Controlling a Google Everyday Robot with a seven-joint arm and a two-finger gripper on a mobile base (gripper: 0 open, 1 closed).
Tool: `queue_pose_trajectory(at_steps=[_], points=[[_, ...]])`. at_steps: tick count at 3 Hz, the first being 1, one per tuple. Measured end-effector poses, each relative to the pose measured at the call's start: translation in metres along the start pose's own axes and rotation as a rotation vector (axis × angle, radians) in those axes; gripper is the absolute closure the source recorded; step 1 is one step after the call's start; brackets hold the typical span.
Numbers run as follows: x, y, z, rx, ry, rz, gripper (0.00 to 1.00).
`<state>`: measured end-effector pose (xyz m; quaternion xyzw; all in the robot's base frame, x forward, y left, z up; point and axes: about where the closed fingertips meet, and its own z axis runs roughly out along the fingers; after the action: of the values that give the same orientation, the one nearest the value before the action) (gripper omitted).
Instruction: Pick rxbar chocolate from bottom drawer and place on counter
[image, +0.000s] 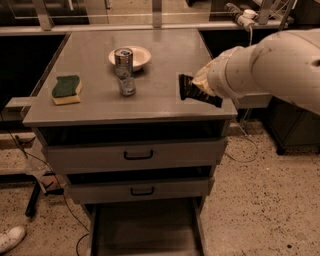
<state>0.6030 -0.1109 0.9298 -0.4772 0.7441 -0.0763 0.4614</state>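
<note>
1. Arm: the white arm is reaching in from the right at counter height. It is covering the counter's right edge near the front corner.

2. Gripper: the gripper is sitting over the right front part of the counter, pointing left. It is clamping the bar. The bar is showing as a dark flat piece sticking out of the gripper's tip toward the counter's middle. The dark wrapper is standing out against the pale gripper, so the bar's outline can be made out. Whether the bar is touching the counter or hanging just above it cannot be told.

3. Bottom drawer: the lowest of the 3 drawers is standing pulled out toward the camera, showing its flat grey floor. The 2 upper drawers with black handles are standing only slightly out from the cabinet.

4. Other items on the counter:
- A green-and-yellow sponge is lying near the left edge, well apart from the gripper.
- A pale bowl is sitting toward the back.
- A can is standing upright at the bowl's front left, overlapping it in view.

5. Floor: a white shoe is showing at the lower left corner.
</note>
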Motion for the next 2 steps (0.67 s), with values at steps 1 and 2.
queue_pose_trajectory(at_steps=[1,2], points=[[-0.004,-0.020,0.027,-0.016,-0.026,0.004,1.00],[-0.007,-0.029,0.058,-0.047,-0.050,0.003,1.00]])
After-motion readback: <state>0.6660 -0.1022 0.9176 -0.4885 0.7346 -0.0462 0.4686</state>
